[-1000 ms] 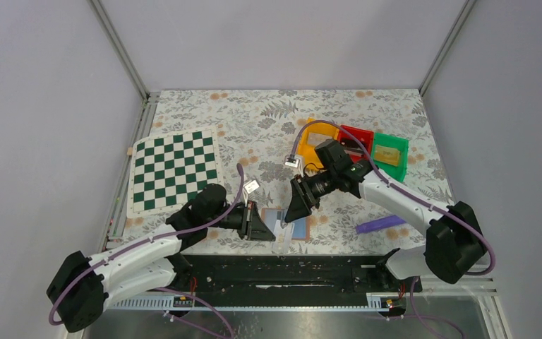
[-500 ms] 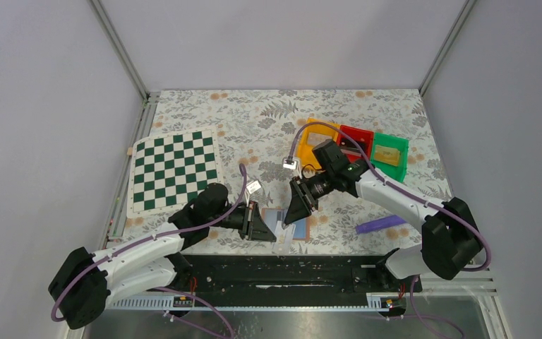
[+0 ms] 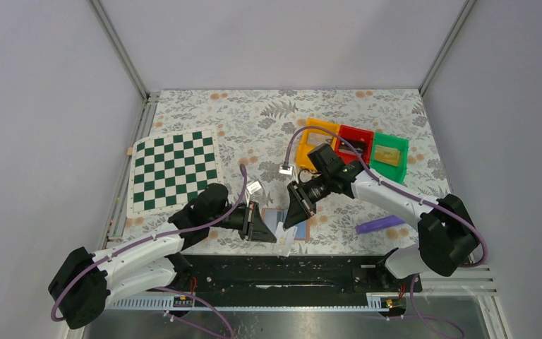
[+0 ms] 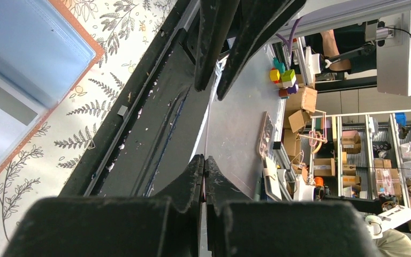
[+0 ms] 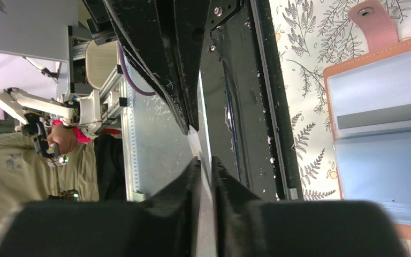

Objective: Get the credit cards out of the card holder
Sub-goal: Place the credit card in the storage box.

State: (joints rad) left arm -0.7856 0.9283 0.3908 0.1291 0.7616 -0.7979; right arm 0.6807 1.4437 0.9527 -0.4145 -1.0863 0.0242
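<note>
- Near the floral table's (image 3: 240, 127) front edge, the small tan-brown leather-like card holder (image 5: 380, 91) lies open, blue inside upward.
- Left claw (image 4: 204, 160) clamps, and right claw (image 5: 206, 163) is closing on, one thin whitish card (image 3: 283, 238) just beside it.

The card holder (image 5: 385, 96) looks leather-like outside, smooth plastic inside.

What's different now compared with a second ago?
The right gripper slid a little left and toward the near edge, its arm swinging along. The left gripper, already shut on the whitish card between them, stayed put, as did the open card holder, chessboard and coloured bins.
</note>
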